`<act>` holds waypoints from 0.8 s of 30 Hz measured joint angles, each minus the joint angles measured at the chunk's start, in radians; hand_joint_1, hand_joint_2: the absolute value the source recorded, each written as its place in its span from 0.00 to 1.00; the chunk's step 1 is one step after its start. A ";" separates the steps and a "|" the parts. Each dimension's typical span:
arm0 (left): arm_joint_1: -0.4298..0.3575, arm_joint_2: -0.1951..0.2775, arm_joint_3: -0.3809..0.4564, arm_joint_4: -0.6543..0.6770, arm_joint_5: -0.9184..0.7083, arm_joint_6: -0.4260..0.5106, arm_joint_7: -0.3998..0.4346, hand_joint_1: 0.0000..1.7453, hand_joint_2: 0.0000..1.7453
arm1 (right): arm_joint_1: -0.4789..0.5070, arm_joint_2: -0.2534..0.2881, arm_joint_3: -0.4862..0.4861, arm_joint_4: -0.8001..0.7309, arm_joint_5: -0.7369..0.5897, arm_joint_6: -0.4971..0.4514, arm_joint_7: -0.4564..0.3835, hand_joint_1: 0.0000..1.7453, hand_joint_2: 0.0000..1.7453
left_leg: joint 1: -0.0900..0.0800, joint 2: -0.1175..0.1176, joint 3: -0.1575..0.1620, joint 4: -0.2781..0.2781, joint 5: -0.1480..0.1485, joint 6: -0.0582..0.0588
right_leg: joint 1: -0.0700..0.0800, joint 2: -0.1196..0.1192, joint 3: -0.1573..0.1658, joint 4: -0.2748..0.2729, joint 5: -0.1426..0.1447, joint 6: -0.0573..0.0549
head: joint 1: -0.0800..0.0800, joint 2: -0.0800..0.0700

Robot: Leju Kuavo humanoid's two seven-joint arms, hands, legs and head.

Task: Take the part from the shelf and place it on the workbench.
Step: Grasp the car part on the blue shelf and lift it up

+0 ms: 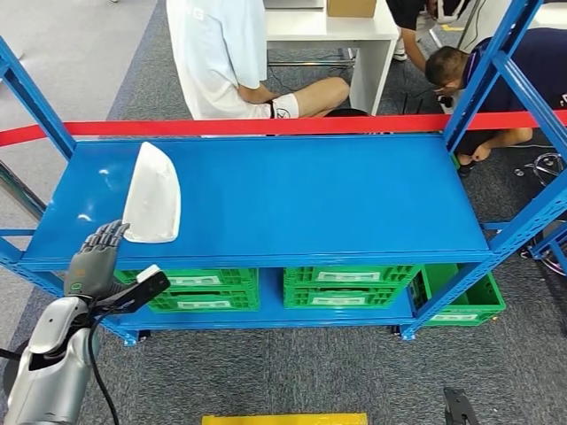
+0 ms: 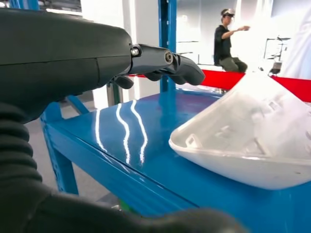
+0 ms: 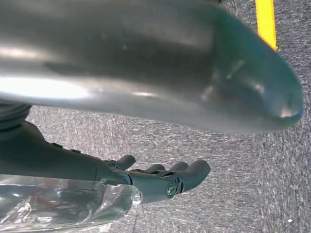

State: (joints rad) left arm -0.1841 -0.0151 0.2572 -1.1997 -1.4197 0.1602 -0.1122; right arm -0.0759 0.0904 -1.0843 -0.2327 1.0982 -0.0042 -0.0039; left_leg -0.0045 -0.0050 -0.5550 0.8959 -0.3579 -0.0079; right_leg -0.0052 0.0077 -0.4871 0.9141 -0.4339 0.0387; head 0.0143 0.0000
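Resting on the blue shelf, the unlabelled white part sits beside the empty, spread left robot hand.

The robot's silver left arm trailed a black cable; its left hand had dark grey fingers.

Part lies on shelf at its left end, left hand just before it; crates below.
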 joint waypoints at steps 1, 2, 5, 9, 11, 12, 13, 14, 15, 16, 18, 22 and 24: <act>-0.001 -0.005 0.002 -0.004 -0.007 -0.002 0.007 0.00 0.00 | 0.000 0.000 -0.001 0.000 0.000 0.000 0.000 0.00 0.00 | 0.000 0.000 0.000 0.000 0.000 -0.001 | 0.000 0.000 0.000 0.001 0.000 0.000 | 0.000 0.000; -0.003 -0.011 0.005 -0.007 -0.013 -0.003 0.012 0.00 0.00 | 0.000 0.000 -0.002 0.000 0.001 0.000 0.001 0.00 0.00 | 0.000 0.000 0.000 0.000 0.001 -0.001 | 0.000 0.000 -0.001 0.002 0.000 0.000 | 0.000 0.000; -0.007 -0.025 0.012 -0.016 -0.019 -0.003 0.016 0.00 0.00 | 0.000 0.000 -0.004 0.000 0.002 0.000 0.001 0.00 0.00 | 0.001 0.000 0.000 0.000 0.001 -0.002 | 0.001 0.000 -0.001 0.003 0.000 -0.001 | 0.000 0.000; -0.012 -0.034 0.017 -0.021 -0.007 -0.002 -0.015 0.00 0.00 | 0.000 0.000 -0.007 0.000 0.009 0.001 0.000 0.00 0.00 | 0.002 0.000 0.000 0.000 0.002 -0.002 | 0.002 0.000 -0.002 0.003 0.000 -0.001 | 0.000 0.000; -0.019 -0.033 0.017 -0.018 -0.004 0.003 -0.041 0.00 0.00 | 0.000 0.000 -0.010 0.000 0.013 0.003 -0.003 0.00 0.00 | 0.002 0.000 0.000 0.000 0.002 -0.002 | 0.002 0.000 -0.002 0.003 0.000 -0.001 | 0.000 0.000; -0.025 -0.030 0.016 -0.014 -0.001 0.007 -0.052 0.00 0.00 | 0.000 0.000 -0.011 0.000 0.015 0.004 -0.005 0.00 0.00 | 0.002 0.000 0.000 0.000 0.002 -0.002 | 0.002 0.000 -0.002 0.003 0.000 -0.001 | 0.000 0.000; -0.033 -0.027 0.015 -0.006 0.004 0.011 -0.061 0.00 0.00 | 0.000 0.000 -0.012 0.000 0.017 0.006 -0.007 0.00 0.00 | 0.002 0.000 0.000 0.000 0.002 -0.003 | 0.002 0.000 -0.002 0.004 0.000 -0.002 | 0.000 0.000; -0.041 -0.022 0.014 0.005 0.010 0.015 -0.069 0.00 0.00 | 0.000 0.000 -0.013 0.000 0.020 0.007 -0.009 0.00 0.00 | 0.002 0.000 0.000 0.000 0.002 -0.003 | 0.002 0.000 -0.002 0.004 0.000 -0.002 | 0.000 0.000; -0.051 -0.016 0.013 0.019 0.015 0.018 -0.074 0.00 0.00 | 0.000 0.000 -0.013 0.000 0.022 0.008 -0.010 0.00 0.00 | 0.002 0.000 0.000 0.000 0.002 -0.003 | 0.002 0.000 -0.002 0.004 0.000 -0.002 | 0.000 0.000; -0.061 -0.010 0.011 0.034 0.017 0.021 -0.078 0.00 0.00 | 0.000 0.000 -0.014 0.000 0.024 0.009 -0.011 0.00 0.00 | 0.002 0.000 0.000 0.000 0.002 -0.003 | 0.002 0.000 -0.002 0.004 0.001 -0.002 | 0.000 0.000; -0.079 0.002 0.003 0.065 0.016 0.024 -0.082 0.00 0.00 | 0.000 0.000 -0.014 0.000 0.029 0.013 -0.013 0.00 0.00 | 0.002 0.000 0.000 0.000 0.003 -0.004 | 0.002 0.000 -0.002 0.004 0.001 -0.002 | 0.000 0.000; -0.121 0.019 -0.015 0.135 -0.004 0.021 -0.074 0.00 1.00 | 0.000 -0.001 -0.014 0.000 0.033 0.015 -0.013 0.00 0.00 | 0.002 0.000 0.000 0.000 0.003 -0.004 | 0.002 0.000 -0.002 0.004 0.001 -0.002 | 0.000 0.000; -0.143 0.026 -0.026 0.173 -0.019 0.016 -0.063 0.00 1.00 | 0.000 -0.001 -0.014 0.000 0.036 0.016 -0.013 0.00 0.00 | 0.002 0.000 0.000 0.000 0.003 -0.004 | 0.002 0.000 -0.002 0.004 0.001 -0.002 | 0.000 0.000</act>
State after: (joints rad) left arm -0.3274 0.0114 0.2313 -1.0265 -1.4388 0.1767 -0.1753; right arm -0.0764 0.0891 -1.0983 -0.2327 1.1346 0.0117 -0.0168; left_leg -0.0028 -0.0049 -0.5549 0.8958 -0.3547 -0.0120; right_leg -0.0030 0.0079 -0.4888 0.9180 -0.4327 0.0362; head 0.0143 0.0000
